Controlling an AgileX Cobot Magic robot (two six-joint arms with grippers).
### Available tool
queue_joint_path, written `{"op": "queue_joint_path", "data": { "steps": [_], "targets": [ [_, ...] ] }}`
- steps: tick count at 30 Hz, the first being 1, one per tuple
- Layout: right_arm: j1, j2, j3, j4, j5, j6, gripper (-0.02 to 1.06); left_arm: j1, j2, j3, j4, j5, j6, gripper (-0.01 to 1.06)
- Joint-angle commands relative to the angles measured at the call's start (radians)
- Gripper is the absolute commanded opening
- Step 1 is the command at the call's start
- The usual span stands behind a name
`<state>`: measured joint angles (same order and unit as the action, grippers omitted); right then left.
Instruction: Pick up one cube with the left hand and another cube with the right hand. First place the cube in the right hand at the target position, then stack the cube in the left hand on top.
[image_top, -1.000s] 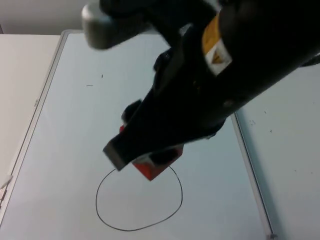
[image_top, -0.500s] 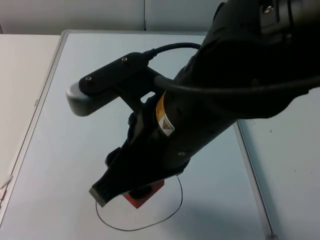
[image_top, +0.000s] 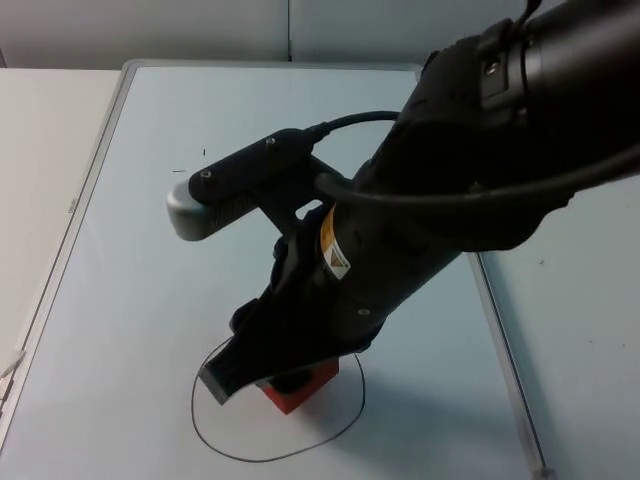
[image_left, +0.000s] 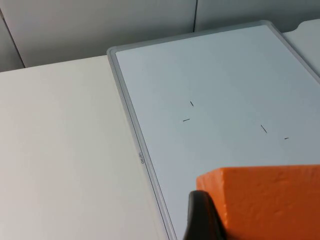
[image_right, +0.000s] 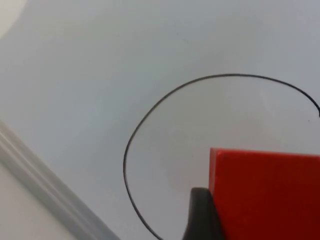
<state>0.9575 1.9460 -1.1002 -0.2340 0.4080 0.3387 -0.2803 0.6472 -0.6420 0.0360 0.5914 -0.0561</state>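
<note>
whiteboard (image_top: 130, 250) lies on table | right gripper (image_top: 275, 375) grasps red cube (image_top: 300, 388) low inside drawn circle (image_top: 240, 450) | lower squarely until seated, then release | left gripper (image_left: 200, 220) waits, clenched on orange cube (image_left: 270, 200) over whiteboard's edge

Light: even and soft across my whiteboard (image_top: 130, 300); some glare at the top left of my right wrist view.
Shadows: a faint one beside my right arm (image_top: 420, 230), spreading over the drawn circle (image_top: 225, 440).
Focus: the orange cube (image_left: 265, 200) and the red cube (image_right: 265, 195) sit close to my wrist lenses, edges slightly soft.
Blur: none from motion.
</note>
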Motion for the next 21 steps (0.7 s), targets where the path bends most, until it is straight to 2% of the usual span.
{"op": "queue_joint_path", "data": {
  "steps": [1,21],
  "targets": [
    [-0.004,0.012,0.003,0.004,-0.018,-0.001,0.00,-0.007,-0.007,0.003,-0.002,-0.004,-0.006,0.28],
    [-0.004,0.062,0.003,0.029,-0.003,0.002,0.00,-0.007,-0.007,0.003,-0.002,-0.004,-0.006,0.28]
  ]
}}
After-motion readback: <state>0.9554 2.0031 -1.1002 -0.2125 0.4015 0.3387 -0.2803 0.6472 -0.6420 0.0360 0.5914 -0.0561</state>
